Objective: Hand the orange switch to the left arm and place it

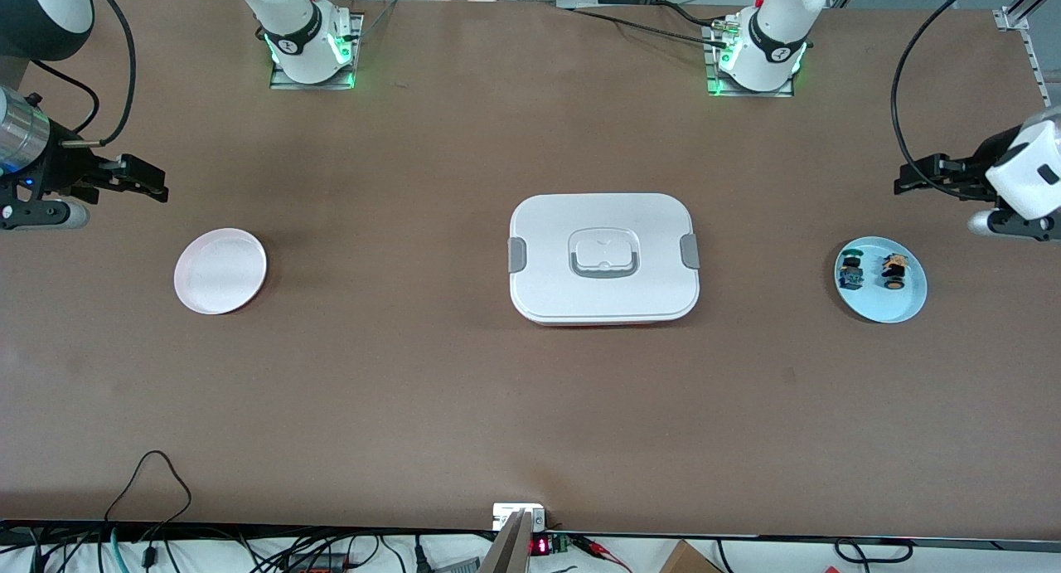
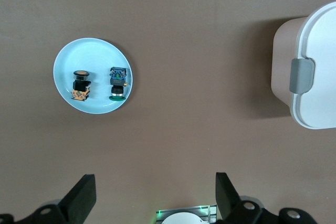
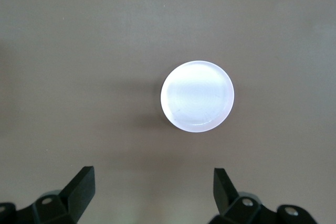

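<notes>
The orange switch (image 1: 893, 271) (image 2: 80, 86) lies on a small blue plate (image 1: 879, 306) (image 2: 94, 51) at the left arm's end of the table, beside a blue-and-green part (image 1: 851, 273) (image 2: 118, 81). The white box (image 1: 603, 258) (image 2: 315, 66) stands shut in the middle of the table. My left gripper (image 1: 903, 181) (image 2: 156, 195) hangs open and empty over bare table by the blue plate. My right gripper (image 1: 157, 183) (image 3: 155, 192) hangs open and empty over bare table by the pink plate.
A pink plate (image 1: 220, 270) (image 3: 197, 96) with nothing on it sits at the right arm's end of the table. Both arm bases (image 1: 308, 46) (image 1: 758, 55) stand along the table's edge farthest from the front camera. Cables run along the near edge.
</notes>
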